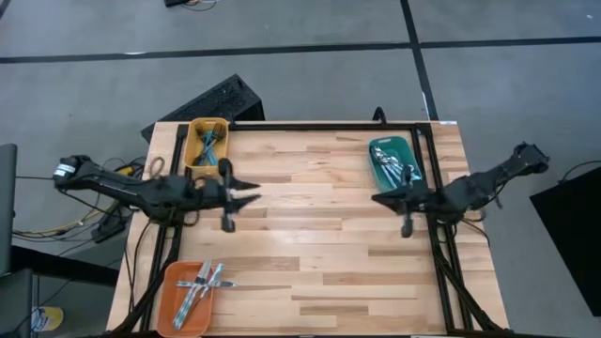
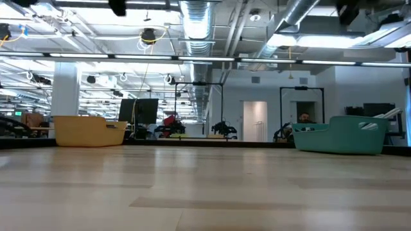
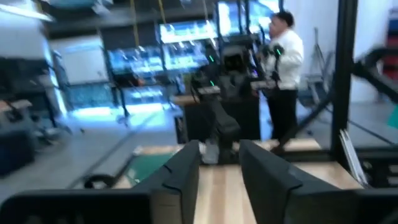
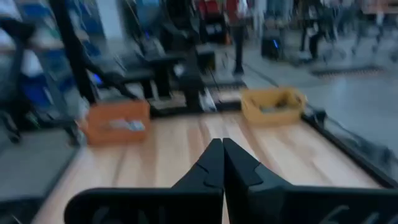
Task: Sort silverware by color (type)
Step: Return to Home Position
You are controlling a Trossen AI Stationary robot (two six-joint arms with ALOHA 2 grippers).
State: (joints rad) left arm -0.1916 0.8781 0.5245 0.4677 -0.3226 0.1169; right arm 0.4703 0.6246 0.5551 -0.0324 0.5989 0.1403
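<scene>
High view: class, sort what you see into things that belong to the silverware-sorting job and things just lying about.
Belongs to the job: silverware in the yellow tray, teal tray and orange tray; left gripper, open; right gripper, shut.
Just lying about: dark keyboard-like object beyond the table; cables on the floor.

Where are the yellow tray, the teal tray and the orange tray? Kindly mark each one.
yellow tray [image 1: 192, 143], high view, on its left wall.
teal tray [image 1: 373, 158], high view, on its left wall.
orange tray [image 1: 172, 284], high view, on its bare floor.
</scene>
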